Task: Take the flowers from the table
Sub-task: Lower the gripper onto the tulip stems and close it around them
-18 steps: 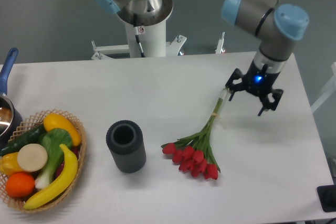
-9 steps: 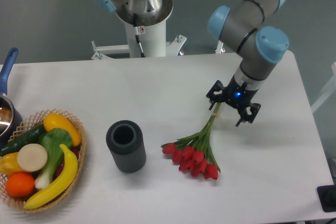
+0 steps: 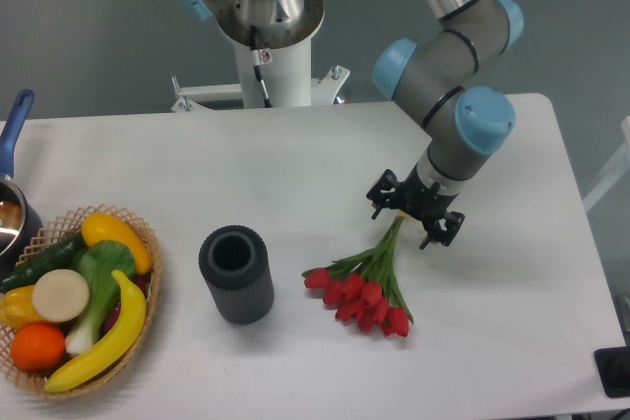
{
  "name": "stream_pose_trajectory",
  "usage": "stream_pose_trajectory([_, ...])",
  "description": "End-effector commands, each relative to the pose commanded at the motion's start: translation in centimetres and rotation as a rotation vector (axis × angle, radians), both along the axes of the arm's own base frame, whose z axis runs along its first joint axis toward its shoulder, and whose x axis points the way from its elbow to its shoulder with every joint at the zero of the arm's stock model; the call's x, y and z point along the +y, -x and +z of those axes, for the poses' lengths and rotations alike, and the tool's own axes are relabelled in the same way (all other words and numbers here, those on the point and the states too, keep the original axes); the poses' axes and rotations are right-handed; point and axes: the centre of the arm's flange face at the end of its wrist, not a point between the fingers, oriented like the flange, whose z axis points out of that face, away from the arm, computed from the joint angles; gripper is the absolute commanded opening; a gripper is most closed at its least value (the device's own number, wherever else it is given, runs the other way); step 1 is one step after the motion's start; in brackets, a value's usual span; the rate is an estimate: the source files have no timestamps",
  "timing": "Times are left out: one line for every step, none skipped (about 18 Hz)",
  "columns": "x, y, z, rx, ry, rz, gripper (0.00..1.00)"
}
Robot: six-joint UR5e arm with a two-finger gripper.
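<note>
The flowers [image 3: 362,292] lie flat on the white table [image 3: 295,174], right of centre: a bunch of red tulip buds pointing toward the front, green stems running up and to the right. My gripper [image 3: 413,222] hangs open right above the upper end of the stems, one black finger on each side of them. The stem tips are hidden under the gripper body. The fingers do not touch the stems.
A dark grey ribbed cylinder cup [image 3: 236,273] stands left of the flowers. A wicker basket [image 3: 148,282] of toy fruit and vegetables sits at the front left, with a blue-handled pot [image 3: 12,184] at the left edge. The robot's white base [image 3: 268,56] is behind the table.
The gripper has swung left and forward, from beside the stem ends at the right to straddling the stems closer to the buds. The flowers have not moved.
</note>
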Motion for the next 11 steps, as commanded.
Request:
stream_pose_trajectory([0.1, -0.1, -0.4, -0.007, 0.003, -0.002, 1.0])
stream_pose_trajectory([0.3, -0.2, -0.8, -0.013, 0.004, -0.006, 1.0])
stream_pose_trajectory([0.6, -0.4, -0.9, -0.015, 0.005, -0.012, 1.0])
stream_pose_trajectory([0.7, -0.4, -0.8, -0.009, 0.001, -0.012, 1.0])
stream_pose_trajectory([0.8, -0.5, -0.9, -0.004, -0.001, -0.014, 1.0])
stream_pose_trajectory([1.0, -0.4, -1.3, -0.005, -0.003, -0.015, 1.0])
stream_pose_trajectory([1.1, -0.4, -1.6, -0.008, 0.0, -0.009, 1.0])
stream_pose_trajectory([1.2, -0.5, -1.9, -0.012, 0.003, -0.002, 1.0])
stream_pose_trajectory([1.4, -0.5, -2.0, -0.01, 0.003, 0.0, 1.0])
stream_pose_trajectory([1.5, -0.5, -2.0, -0.004, 0.0, 0.001, 1.0])
stream_pose_trajectory([1.6, -0.4, -1.9, 0.002, -0.003, 0.004, 1.0])
